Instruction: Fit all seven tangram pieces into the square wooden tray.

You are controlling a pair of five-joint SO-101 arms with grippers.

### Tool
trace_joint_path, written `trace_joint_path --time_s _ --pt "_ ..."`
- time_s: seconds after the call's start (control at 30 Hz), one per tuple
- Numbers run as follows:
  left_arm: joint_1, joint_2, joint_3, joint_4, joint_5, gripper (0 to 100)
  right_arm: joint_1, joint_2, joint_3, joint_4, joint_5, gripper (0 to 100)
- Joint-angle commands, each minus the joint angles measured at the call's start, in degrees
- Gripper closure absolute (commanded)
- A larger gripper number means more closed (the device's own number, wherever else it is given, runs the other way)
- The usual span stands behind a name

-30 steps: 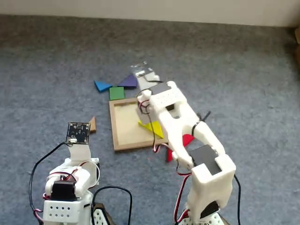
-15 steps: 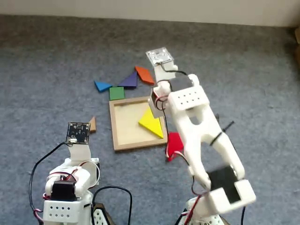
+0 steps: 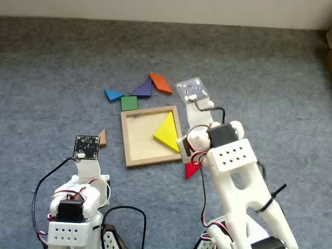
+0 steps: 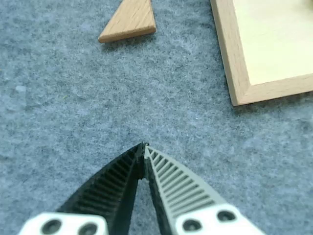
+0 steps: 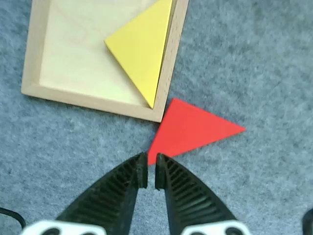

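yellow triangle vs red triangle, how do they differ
The yellow triangle lies inside the tray, one edge along its wall; the red triangle lies outside on the carpet, one point near the tray's corner. The red triangle sits just ahead of the right gripper; the yellow triangle is farther from it. Both are flat triangles of similar size.

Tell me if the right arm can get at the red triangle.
Probably yes: the right gripper sits just short of the red triangle, which lies flat on open carpet beside the tray corner, nothing covering it.
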Motion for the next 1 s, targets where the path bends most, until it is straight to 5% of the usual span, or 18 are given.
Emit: trace_joint_path --time_s 0.0,0.17,0.43,0.73,0.97 --pt "0.6 -2.2 0.9 0.3 -0.2 99 0.6 -2.3 4.3 0.0 -1.7 96.0" --pt "0.6 -2.2 0.9 0.3 -0.2 99 -0.4 2.1 8.0 -5.7 -22.5 96.0" --pt "0.6 -2.2 0.9 0.3 -0.2 99 -9.7 12.6 10.2 -17.6 -27.8 96.0" --pt "0.6 -2.2 0.9 0.3 -0.2 99 4.2 27.4 9.6 -18.9 -27.4 96.2" --pt "0.6 -2.2 0.9 0.3 -0.2 99 15.3 20.2 10.2 -17.3 -14.9 96.4"
